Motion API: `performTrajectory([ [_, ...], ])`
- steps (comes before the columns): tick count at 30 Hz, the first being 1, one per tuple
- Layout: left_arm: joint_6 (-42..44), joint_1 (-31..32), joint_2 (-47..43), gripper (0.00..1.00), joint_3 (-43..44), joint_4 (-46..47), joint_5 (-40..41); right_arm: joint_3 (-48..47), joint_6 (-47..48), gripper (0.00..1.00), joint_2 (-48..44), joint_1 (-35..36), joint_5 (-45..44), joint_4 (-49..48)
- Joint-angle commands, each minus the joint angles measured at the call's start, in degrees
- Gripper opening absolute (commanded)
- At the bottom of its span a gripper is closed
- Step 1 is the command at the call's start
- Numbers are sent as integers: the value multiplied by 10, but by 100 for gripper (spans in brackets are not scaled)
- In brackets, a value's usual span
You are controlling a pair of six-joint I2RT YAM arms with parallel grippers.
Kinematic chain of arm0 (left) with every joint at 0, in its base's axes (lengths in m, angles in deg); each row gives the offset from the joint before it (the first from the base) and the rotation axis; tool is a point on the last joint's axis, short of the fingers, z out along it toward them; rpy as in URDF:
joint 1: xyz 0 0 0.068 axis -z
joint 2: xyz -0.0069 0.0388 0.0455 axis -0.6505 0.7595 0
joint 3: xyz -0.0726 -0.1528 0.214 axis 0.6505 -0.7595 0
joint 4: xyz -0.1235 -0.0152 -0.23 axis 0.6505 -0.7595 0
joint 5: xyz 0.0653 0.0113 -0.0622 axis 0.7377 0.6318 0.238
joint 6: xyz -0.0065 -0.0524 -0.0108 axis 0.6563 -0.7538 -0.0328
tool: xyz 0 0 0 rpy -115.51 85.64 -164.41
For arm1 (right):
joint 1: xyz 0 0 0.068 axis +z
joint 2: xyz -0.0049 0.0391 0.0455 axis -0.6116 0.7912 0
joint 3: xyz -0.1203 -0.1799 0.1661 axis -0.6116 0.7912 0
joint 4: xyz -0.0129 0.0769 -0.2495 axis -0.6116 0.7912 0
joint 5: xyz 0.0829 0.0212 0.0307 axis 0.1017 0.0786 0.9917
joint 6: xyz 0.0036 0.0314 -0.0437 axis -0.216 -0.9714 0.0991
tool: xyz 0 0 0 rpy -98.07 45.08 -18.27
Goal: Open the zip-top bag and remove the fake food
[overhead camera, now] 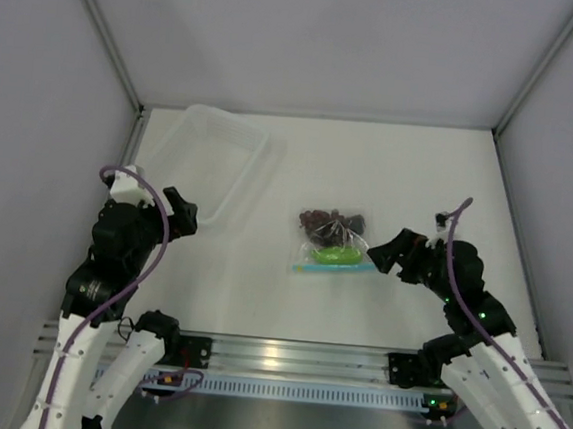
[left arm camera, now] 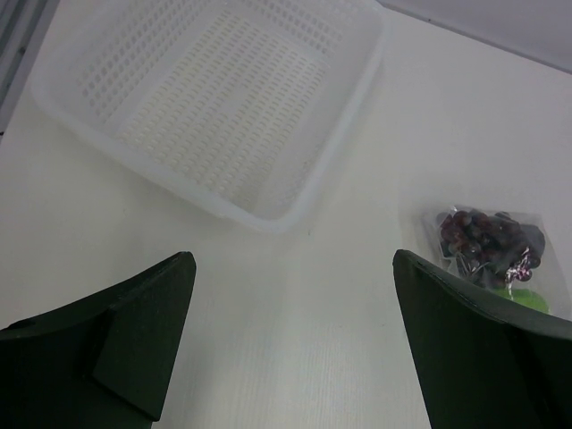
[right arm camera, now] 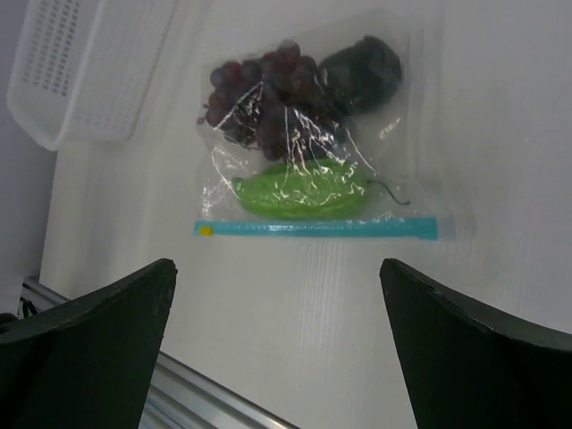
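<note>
- Angled above the table, right gripper (right arm camera: 277, 277) jaws spread wide, just short of zip-top bag (right arm camera: 393, 179) holding fake food (right arm camera: 299, 189).
- Left gripper (left arm camera: 295, 268) jaws likewise apart, well off from bag.

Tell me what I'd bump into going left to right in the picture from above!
White perforated plastic basket → small clear crinkly zip-top bag holding the fake food → the right arm's open black gripper.
</note>
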Motion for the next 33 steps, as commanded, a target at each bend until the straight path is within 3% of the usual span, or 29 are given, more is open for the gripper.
performTrajectory([
  [1,-4,4,8,98,-6,31,-16,42,-67,99,33,8,53,-165],
  [9,-5,11,14,98,-7,31,-13,128,-95,93,126,-36,55,-266],
  [19,-4,21,8,98,-7,31,0,243,-189,88,90,-96,47,-328],
  [23,-4,21,8,98,-7,31,-1,295,-202,82,113,-113,82,-466],
  [33,-4,21,0,98,-7,30,4,303,-187,72,223,-131,90,-578],
])
